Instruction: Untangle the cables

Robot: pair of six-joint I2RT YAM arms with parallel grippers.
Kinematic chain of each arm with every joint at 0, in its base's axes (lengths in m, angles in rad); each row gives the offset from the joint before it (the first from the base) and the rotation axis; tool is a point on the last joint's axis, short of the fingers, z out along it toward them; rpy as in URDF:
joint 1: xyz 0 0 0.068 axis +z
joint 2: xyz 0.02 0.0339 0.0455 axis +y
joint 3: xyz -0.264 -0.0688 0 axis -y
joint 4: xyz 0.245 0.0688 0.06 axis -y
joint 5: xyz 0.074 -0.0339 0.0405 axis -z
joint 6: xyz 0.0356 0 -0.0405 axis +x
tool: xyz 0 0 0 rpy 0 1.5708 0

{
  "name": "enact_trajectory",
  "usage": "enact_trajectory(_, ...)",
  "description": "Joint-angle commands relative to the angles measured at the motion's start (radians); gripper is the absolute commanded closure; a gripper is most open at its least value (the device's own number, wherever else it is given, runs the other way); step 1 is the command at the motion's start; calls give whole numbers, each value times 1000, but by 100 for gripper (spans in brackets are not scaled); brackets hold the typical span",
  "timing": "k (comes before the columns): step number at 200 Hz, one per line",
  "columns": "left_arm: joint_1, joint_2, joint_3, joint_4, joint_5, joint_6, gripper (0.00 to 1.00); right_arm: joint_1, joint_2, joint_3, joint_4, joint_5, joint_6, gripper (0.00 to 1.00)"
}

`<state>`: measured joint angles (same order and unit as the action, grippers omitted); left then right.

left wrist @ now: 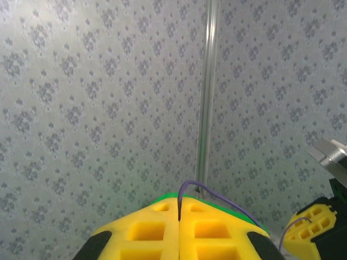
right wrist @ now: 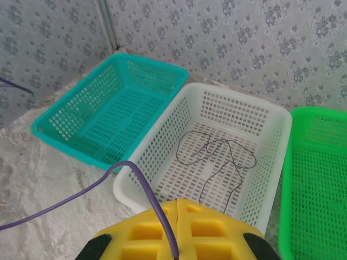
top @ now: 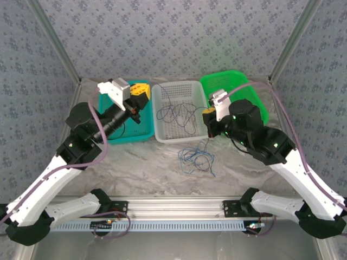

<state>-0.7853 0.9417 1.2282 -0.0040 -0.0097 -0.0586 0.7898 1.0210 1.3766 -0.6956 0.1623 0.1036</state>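
pinching cable, apparently: right end effector

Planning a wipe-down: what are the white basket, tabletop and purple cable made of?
White slotted rectangular basket: moulded plastic, slight gloss, regular grid. Tabletop: matte marble-look veining, possibly printed sheet. Thin purple cable: smooth plastic-sheathed wire, seemingly, curving limply.
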Motion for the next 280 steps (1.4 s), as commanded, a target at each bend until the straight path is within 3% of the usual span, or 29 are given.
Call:
enact_trajectory(1,10,-16,-32,22,-31,-26,90,3,8,10,-11,36,-23,99)
enact_trajectory(11,12,-15,-50,22,-49,-34,84,-1,8,10,1,26,-16,100)
enact_trajectory(22,12,-14,-69,21,-88,-46,62,-7,13,15,11,12,-5,100)
enact_trajectory(47,36,4,-103,-28,-216,-87,34,-22,55,62,-9,-2,26,100)
enact_trajectory(63,73,21,-129,-47,-238,-112,30,-35,93,94,-25,6,41,100)
enact_trajectory(79,111,41,-159,-30,-219,-140,20,-69,136,120,-22,1,55,100)
enact_trajectory(118,145,74,-189,-22,-74,-209,8,-126,201,172,2,-69,108,100)
enact_trajectory(144,98,22,-301,90,30,-250,10,-125,203,190,3,-67,119,100)
enact_trajectory(176,-41,7,-432,131,42,-211,15,-126,199,200,6,-57,130,100)
enact_trajectory(200,-110,60,-512,170,63,-275,20,-128,198,216,11,-49,143,100)
enact_trajectory(235,-224,119,-613,340,-34,-327,22,-126,198,241,15,-38,171,100)
enact_trajectory(280,-364,236,-592,381,-140,-305,22,-126,191,249,27,-6,204,100)
